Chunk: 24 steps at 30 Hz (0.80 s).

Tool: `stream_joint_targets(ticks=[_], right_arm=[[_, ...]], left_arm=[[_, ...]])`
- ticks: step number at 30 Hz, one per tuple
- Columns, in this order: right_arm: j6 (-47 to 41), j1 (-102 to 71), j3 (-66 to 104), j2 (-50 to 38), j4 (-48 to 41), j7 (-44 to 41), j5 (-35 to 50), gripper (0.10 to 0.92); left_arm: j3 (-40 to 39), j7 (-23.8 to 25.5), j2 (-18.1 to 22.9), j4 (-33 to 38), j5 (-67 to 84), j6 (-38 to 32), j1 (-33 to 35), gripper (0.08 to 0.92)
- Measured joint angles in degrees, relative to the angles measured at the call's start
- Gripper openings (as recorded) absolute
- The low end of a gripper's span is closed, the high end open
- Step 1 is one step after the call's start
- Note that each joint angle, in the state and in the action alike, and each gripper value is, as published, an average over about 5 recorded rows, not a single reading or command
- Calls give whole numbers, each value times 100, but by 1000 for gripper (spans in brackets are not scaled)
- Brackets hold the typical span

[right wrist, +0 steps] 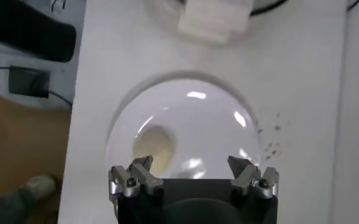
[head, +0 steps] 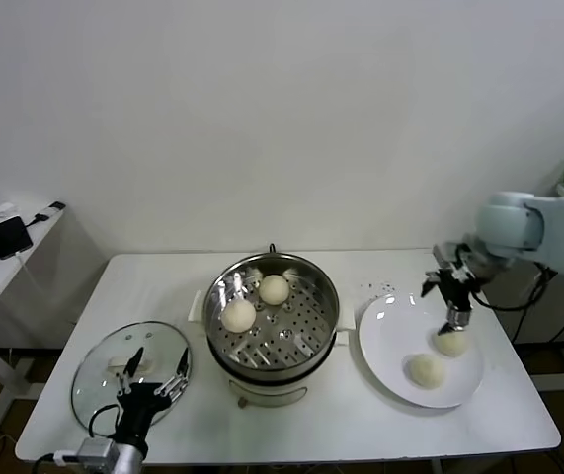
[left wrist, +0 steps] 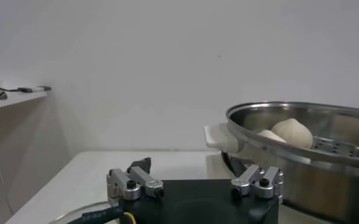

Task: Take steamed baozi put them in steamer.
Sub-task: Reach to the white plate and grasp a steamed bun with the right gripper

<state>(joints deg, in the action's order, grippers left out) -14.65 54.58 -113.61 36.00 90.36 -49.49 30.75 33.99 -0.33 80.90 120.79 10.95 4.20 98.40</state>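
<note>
Landmark: steamer (head: pixel 274 321), centre of the white table (head: pixel 361 425). Nearest the robot, left gripper (head: pixel 150 380) is raised at the table's front edge, left of the steamer, fingers spread and holding nothing, poised over the glass lid (head: pixel 104 380) that lies flat beside the steamer. No readable writing on lid, pot or gripper; the small marking on the left gripper body in the wrist view is too blurred to read. Inside the steamer, on the perforated tray, two steamed baozi: one front-left (head: pixel 239 314), one further back (head: pixel 275 288). Right of the steamer, a white plate (head: pixel 380 341) holds two more buns: one nearer (head: pixel 426 369), one behind it (head: pixel 450 343). Right gripper (head: pixel 456 314) hangs directly above the rear plate bun, fingers apart, grasping nothing.
</note>
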Motion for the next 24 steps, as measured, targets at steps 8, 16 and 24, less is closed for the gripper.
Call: stream_joint_targets(ticks=[8, 16, 24], right_arm=[[-295, -980, 488, -332, -4, 373, -445, 823], [-551, -1877, 1026, -386, -116, 699, -689, 823], [-714, -2479, 1471, -321, -245, 936, -810, 823]], left_arm=[[-30, -3, -2, -51, -22, -7, 23, 823], [-32, -5, -13, -57, -37, -12, 55, 823], [-29, -9, -15, -47, -37, -20, 73, 823]])
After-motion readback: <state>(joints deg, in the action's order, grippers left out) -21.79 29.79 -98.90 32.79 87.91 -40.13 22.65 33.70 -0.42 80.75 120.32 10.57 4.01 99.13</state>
